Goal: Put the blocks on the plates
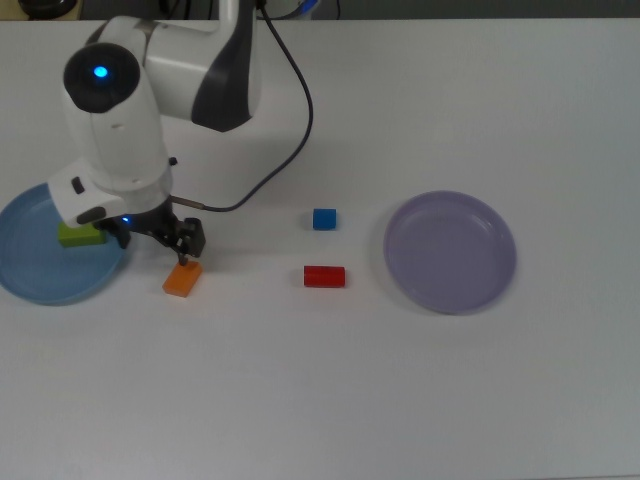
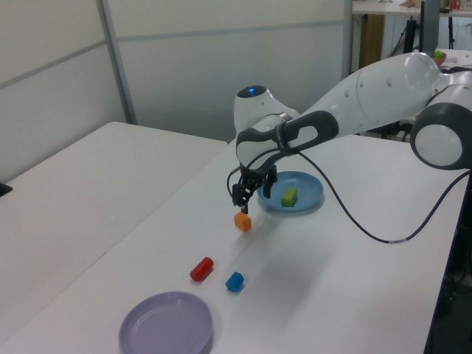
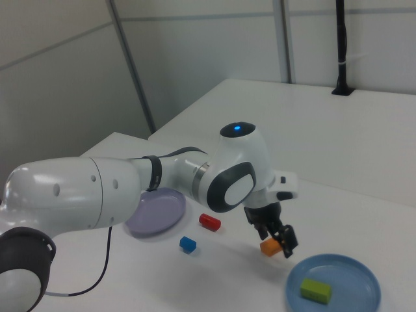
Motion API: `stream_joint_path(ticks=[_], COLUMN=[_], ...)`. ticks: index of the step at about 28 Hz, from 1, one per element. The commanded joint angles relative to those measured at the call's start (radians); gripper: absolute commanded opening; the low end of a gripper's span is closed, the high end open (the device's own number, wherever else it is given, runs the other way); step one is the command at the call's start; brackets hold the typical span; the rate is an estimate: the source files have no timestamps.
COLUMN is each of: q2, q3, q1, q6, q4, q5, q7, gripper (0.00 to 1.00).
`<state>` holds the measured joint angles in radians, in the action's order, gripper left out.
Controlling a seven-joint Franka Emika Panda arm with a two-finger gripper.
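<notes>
Your end effector (image 1: 160, 238) hangs open just above the orange block (image 1: 182, 278); the green block (image 1: 80, 235) lies on the light blue plate (image 1: 45, 285).

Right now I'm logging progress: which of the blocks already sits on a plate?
The green block, lying on the light blue plate. The orange, red and blue blocks lie on the bare table.

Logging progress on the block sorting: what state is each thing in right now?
green block: lying on the blue plate
orange block: on the table, gripper open above it
red block: on the table
blue cube: on the table
lilac plate: empty
</notes>
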<state>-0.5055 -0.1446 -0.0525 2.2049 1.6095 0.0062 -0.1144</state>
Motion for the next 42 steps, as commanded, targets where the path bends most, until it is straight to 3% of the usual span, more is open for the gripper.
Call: stream_joint_path(ticks=[1,3,6,7,12,17,22,28,35,42], q2=[-0.036,-0.037,-0.047,-0.054,-0.054,-0.053,-0.028,0.019,0.009,-0.021], q3=[0.011,0.013,0.013,0.014,0.014,0.022,0.022,0.020,0.016,0.016], q1=[0.003,0.005,0.005,0.005,0.005,0.003,-0.006,-0.073,-0.150,-0.170], q6=[0.036,0.082,0.108,0.110,0.110,0.110,0.099,0.088,0.101,0.108], q4=[0.004,0.007,0.007,0.007,0.006,0.006,-0.010,-0.017,-0.017,-0.017], q5=[0.040,0.043,0.044,0.046,0.049,0.048,0.051,0.094,0.089,0.089], q7=[-0.074,-0.090,-0.094,-0.096,-0.094,-0.090,-0.090,-0.076,-0.073,-0.064], gripper=[0.82,0.82,0.70,0.59,0.26,0.00,0.00,0.01,0.02,0.05])
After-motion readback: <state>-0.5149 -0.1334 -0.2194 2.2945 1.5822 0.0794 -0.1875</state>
